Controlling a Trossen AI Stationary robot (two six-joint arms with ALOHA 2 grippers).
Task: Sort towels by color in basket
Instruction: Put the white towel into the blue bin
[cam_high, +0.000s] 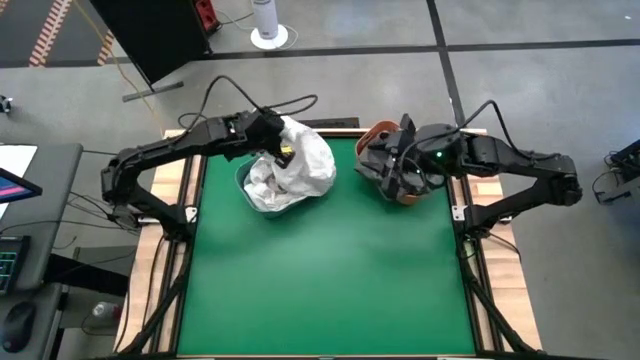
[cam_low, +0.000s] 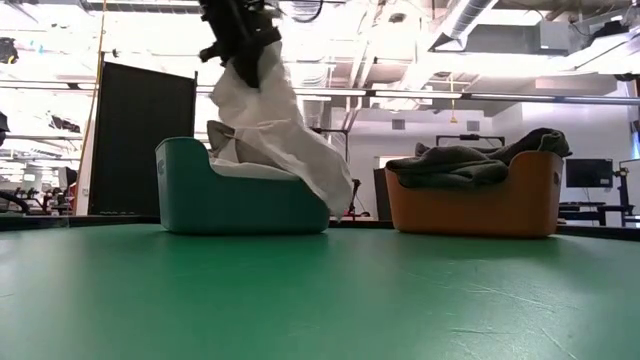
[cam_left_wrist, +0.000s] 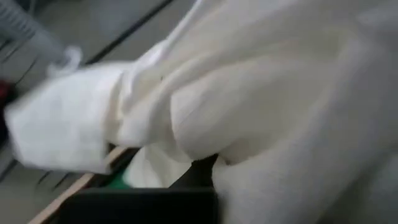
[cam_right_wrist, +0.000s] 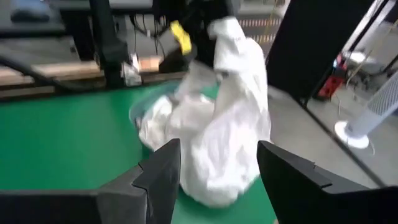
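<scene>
A white towel (cam_high: 305, 160) hangs from my left gripper (cam_high: 272, 140) above the teal basket (cam_low: 240, 200), which holds more white cloth (cam_high: 268, 190). The towel's lower end drapes over the basket's right rim (cam_low: 330, 195). It fills the left wrist view (cam_left_wrist: 249, 93) and shows in the right wrist view (cam_right_wrist: 230, 118). My right gripper (cam_right_wrist: 217, 168) is open and empty above the orange basket (cam_low: 470, 205), which holds dark grey towels (cam_low: 460, 165). My left gripper holds the white towel by a bunched upper part (cam_low: 245, 65), coming from above. The cloth itself hides the fingertips. The towel hangs below the gripper, slack, and its lower end lies over the teal basket's rim and the cloth inside.
The two baskets stand at the far side of the green table (cam_high: 330, 280); the near part of the mat is bare. A black panel (cam_low: 140, 140) and room fittings stand beyond the far edge.
</scene>
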